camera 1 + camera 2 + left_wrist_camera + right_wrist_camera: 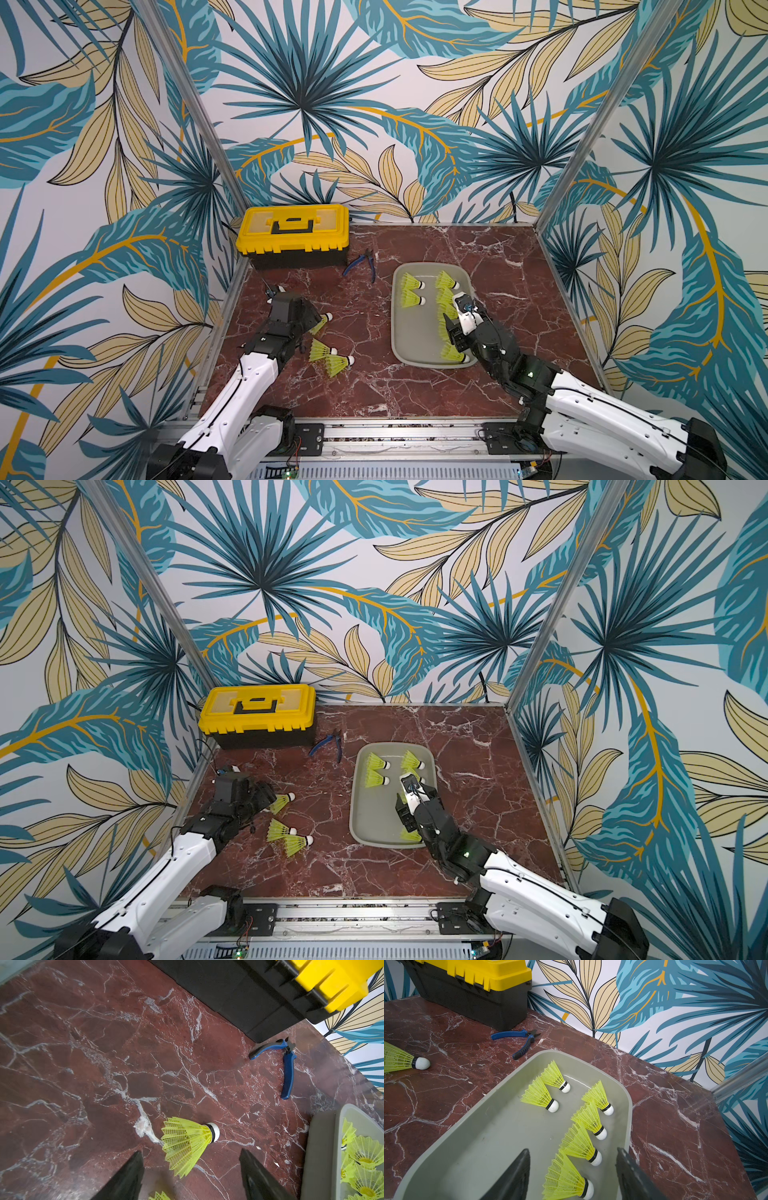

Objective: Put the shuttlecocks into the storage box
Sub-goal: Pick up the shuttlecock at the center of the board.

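The left jaws are released; a shuttlecock [187, 1142] lies on the desk [83, 1064] by its left edge, half hidden by the arm in both top views. The right jaws hang released above the storage box [467, 1147], their arm masking several shuttlecocks [451, 353] inside.

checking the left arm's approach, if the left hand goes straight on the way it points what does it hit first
Probably the shuttlecock lying on the table just ahead of the open left hand, roughly centred between its fingers; exact depth is unclear.

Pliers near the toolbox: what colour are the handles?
Blue, with some black at the grips. The pliers show best in the left wrist view.
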Controlling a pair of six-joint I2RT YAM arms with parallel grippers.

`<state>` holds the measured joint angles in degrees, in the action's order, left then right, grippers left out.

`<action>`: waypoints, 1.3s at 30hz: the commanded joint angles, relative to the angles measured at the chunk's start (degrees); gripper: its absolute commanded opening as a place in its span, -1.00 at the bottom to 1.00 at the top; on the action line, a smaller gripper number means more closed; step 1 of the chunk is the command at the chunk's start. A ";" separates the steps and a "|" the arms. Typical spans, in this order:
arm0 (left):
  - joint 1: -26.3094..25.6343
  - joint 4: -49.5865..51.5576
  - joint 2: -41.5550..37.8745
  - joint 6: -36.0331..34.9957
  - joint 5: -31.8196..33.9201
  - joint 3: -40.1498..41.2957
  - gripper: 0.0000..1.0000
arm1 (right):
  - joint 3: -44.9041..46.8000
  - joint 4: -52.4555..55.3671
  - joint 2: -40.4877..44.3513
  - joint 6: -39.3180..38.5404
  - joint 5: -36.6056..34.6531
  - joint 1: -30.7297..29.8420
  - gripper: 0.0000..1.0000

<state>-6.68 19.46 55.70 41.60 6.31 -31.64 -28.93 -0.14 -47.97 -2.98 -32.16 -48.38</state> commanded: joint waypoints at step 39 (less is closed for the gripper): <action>2.19 -9.06 8.18 -3.39 -23.69 -5.34 -1.00 | -1.72 -1.63 -3.05 -0.91 5.59 0.01 0.32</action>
<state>-4.78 11.57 65.73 40.23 -10.59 -33.15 -29.58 -0.19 -49.91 -2.87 -29.74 -48.38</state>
